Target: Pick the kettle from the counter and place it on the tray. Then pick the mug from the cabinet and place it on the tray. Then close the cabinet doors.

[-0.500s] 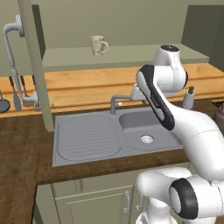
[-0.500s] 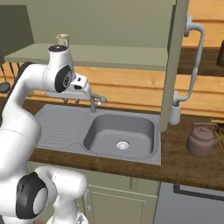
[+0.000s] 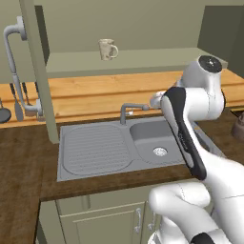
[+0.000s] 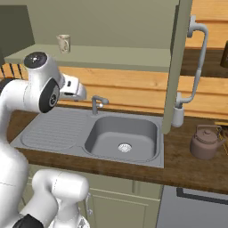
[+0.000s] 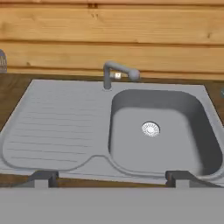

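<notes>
Dark wood-grain counter (image 4: pixel 187 167) with a ribbed grey steel sink (image 5: pixel 148 131) and orange plank wall behind. Gripper (image 5: pixel 111 178) jaws wide apart, empty, over the sink's front edge. Brown rounded kettle (image 4: pixel 205 141) sits on the counter well right of the jaws; cream mug (image 3: pixel 107 49) up on the cabinet (image 3: pixel 143 59) shelf.

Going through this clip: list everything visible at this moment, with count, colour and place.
mug: one, cream, on the cabinet shelf.
cabinet doors: two, sage green, open, grey bar handles.
kettle: one, brown, on the counter right of the sink.
sink: one, grey steel, set in the dark counter, with drainboard.
faucet: one, grey, behind the basin.
soap dispenser: one, white, beside the right door.
gripper: one, dark fingertips apart, open above the sink.
</notes>
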Robot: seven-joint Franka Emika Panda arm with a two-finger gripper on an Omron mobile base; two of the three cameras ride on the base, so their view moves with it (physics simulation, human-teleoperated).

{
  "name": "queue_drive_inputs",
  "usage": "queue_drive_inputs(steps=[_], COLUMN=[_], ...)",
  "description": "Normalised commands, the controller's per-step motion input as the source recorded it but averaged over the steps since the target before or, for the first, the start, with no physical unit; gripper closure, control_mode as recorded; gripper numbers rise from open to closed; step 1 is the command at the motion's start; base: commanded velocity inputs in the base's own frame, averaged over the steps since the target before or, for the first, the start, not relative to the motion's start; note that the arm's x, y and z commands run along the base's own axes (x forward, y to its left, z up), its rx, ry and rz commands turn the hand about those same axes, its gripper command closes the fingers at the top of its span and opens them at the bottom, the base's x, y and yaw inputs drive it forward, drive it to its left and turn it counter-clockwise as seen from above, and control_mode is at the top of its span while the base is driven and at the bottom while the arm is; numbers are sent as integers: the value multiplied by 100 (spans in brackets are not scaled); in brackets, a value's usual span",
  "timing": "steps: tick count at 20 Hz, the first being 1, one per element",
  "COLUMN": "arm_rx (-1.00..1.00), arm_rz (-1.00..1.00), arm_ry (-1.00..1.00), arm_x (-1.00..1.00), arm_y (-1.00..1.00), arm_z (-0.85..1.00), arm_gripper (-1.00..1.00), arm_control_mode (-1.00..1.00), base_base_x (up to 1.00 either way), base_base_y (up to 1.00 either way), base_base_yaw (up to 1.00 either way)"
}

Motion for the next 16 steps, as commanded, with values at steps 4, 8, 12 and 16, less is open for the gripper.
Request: queue_drive_inputs(steps=[4,8,12,16], arm_rx=[3,20,6,0], arm_rz=[5,18,7,0], arm_ry=[-70,-47,-30,-6], arm_x=[-59,-10,0,-1], arm_y=[0,-1,1,0], arm_z=[62,79,41,0], arm_gripper=[-100,-100,-100,-100], arm_control_mode=[-100,-100,-100,-100], base_base_x=[0,0,0,0], base_base_y=[0,0,0,0], base_base_yaw=[0,0,0,0])
